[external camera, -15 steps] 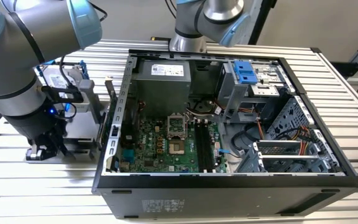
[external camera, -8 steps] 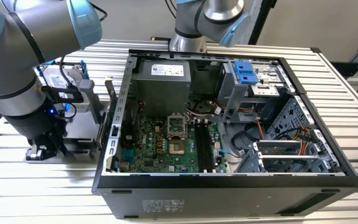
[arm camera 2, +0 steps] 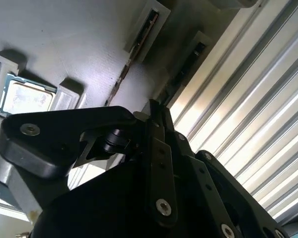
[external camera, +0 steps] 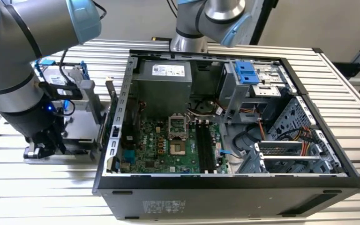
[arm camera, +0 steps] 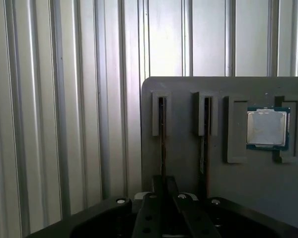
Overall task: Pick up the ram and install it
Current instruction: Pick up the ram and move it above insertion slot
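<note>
Grey holder (arm camera: 188, 173), gripper (arm camera: 164, 186) pinching the ram (arm camera: 162, 139).
In the first wrist view, black fingers (arm camera: 150, 208) press nearly together on the ram, which stands on edge in the slot nearest the holder's edge; a processor (arm camera: 267, 128) sits further in.

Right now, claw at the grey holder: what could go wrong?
1. The claw is lined up on one ram standing on edge in the holder; an off-centre grip could tilt or jam it.
2. A second stick stands beside it, apart; the claw could clip it.
</note>
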`<state>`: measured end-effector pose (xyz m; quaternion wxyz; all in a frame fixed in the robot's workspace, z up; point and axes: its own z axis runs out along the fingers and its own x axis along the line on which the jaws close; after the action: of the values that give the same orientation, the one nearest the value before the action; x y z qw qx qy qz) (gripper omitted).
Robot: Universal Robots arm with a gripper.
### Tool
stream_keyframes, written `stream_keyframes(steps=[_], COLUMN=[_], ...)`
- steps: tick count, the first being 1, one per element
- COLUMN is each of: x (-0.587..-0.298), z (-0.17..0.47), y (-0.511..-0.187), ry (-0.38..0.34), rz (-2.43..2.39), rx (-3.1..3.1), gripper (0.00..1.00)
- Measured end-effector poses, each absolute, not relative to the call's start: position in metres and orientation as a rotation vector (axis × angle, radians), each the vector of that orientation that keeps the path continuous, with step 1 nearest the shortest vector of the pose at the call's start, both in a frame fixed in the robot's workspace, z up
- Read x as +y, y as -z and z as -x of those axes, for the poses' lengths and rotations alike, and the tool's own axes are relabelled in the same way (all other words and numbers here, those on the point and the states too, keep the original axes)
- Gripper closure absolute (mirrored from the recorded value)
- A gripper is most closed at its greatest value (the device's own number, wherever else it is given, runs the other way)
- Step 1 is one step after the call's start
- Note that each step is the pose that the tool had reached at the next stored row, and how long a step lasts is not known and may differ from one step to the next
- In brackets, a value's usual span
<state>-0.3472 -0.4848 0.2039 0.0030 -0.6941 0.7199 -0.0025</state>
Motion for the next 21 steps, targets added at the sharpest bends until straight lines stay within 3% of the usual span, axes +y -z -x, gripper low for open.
stream_keyframes(steps=[21], x=[-0.485], z=[0.347], y=[-0.283], ry=[0.008], rz=[2.176], rx=[2.257], gripper=[1.0])
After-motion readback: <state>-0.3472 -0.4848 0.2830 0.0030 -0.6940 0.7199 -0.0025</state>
